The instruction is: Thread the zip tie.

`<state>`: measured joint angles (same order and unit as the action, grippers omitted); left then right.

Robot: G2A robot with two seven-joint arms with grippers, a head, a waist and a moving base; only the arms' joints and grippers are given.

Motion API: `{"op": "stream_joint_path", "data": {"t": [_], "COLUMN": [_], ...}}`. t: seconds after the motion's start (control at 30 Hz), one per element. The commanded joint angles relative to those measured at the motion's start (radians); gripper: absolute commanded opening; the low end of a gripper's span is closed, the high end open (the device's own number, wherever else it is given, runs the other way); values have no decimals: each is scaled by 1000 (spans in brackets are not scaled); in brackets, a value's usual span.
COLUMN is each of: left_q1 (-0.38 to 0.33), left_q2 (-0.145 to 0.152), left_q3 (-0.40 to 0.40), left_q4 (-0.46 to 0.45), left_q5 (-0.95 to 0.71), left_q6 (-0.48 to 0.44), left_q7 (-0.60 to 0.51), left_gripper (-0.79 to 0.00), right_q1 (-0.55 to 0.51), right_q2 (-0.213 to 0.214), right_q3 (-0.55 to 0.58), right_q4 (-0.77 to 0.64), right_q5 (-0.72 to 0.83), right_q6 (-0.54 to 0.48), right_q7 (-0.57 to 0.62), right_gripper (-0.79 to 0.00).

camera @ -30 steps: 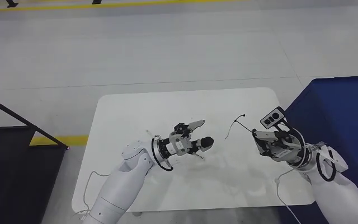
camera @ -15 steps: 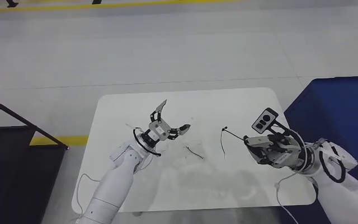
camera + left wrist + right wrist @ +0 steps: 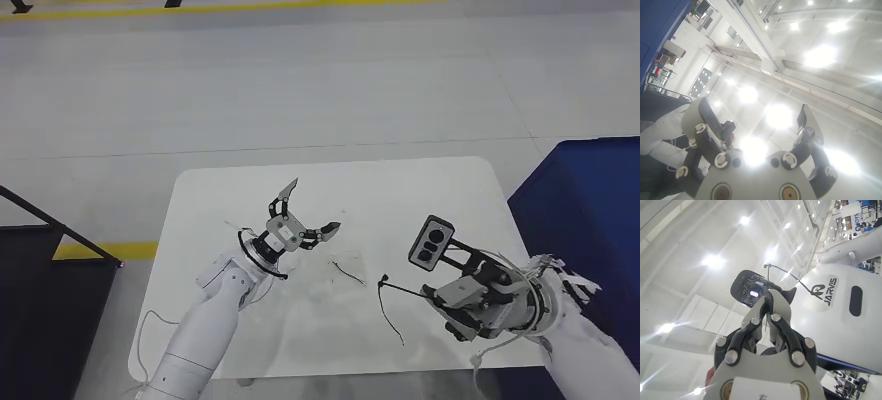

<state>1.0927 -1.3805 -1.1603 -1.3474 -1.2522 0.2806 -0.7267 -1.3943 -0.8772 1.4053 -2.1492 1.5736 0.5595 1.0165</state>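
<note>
Now the right gripper [image 3: 767, 298] is closed on the thin black plastic zip tie [image 3: 383, 283], its head pointing to 9 o'clock; the wide-open, empty left gripper [image 3: 316, 205] stands at 10 o'clock from it, well apart.

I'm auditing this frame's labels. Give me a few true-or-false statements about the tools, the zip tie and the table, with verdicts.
1. The right tool is shut on the zip tie. True.
2. The left tool also grips the zip tie. False: its jaws stand wide open and empty, apart from the tie.
3. A short dark piece lies on the table between the two arms. True.
4. The table top is dark blue. False: it is white.
</note>
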Motion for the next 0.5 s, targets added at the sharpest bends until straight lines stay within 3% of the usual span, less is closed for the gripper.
{"op": "stream_joint_path", "data": {"t": [0.0, 0.2, 0.47], "left_q1": [0, 0, 0], "left_q2": [0, 0, 0], "left_q3": [0, 0, 0], "left_q4": [0, 0, 0], "left_q5": [0, 0, 0], "left_q6": [0, 0, 0], "left_q7": [0, 0, 0], "left_gripper": [0, 0, 0], "right_q1": [9, 32, 96], "right_q2": [-2, 5, 5], "right_q3": [-5, 22, -99], "right_q4": [22, 187, 457], "right_q5": [-22, -214, -472], "right_q6": [-1, 23, 105], "right_q7": [-2, -67, -84], "right_gripper": [-785, -785, -785]}}
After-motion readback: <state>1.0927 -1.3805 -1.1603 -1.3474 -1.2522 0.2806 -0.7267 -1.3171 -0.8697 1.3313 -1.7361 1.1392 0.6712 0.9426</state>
